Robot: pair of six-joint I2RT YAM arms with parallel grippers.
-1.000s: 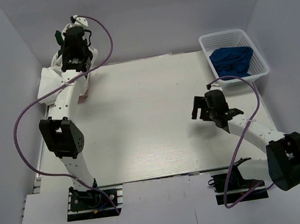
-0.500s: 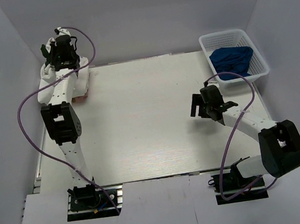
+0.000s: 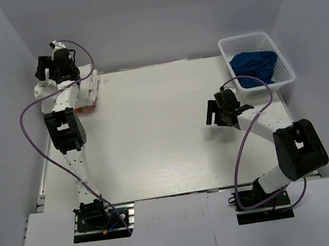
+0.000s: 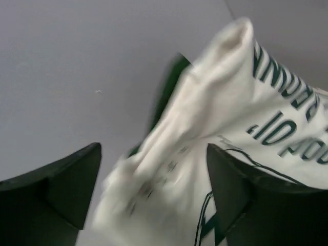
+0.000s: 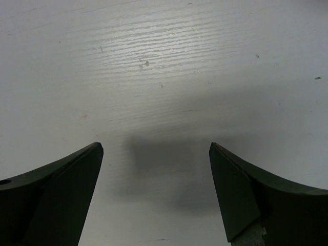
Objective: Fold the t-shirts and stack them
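My left gripper [image 4: 154,148] is out at the far left corner of the table [image 3: 154,136]. Its jaws are spread wide and pinch nothing. Just beyond my fingers [image 4: 61,189] lies a white t-shirt [image 4: 230,102] with dark green lettering; it is blurred, but it looks loose between the jaws, not clamped. From above, that corner holds a pile of white cloth [image 3: 87,87], partly hidden by my arm. I cannot tell how many shirts are in it, nor how neatly it is folded.

My right gripper [image 5: 156,146] hangs over bare table on the right side, jaws spread and empty, with only its own shadow on the wood beneath.

I see no unfolded shirt lying out on the table, so I judge this white shirt's folding and stacking to be done or nearly so. At most the pile may need a check for squareness.

What may be left is in the white basket [image 3: 244,37] at the far right corner, where a bundle of blue cloth [image 3: 255,67] sits crumpled. If that is 1 more shirt, it is not yet folded, and it lies nearer my right gripper than my left. Whether it belongs to the job I cannot say for sure.
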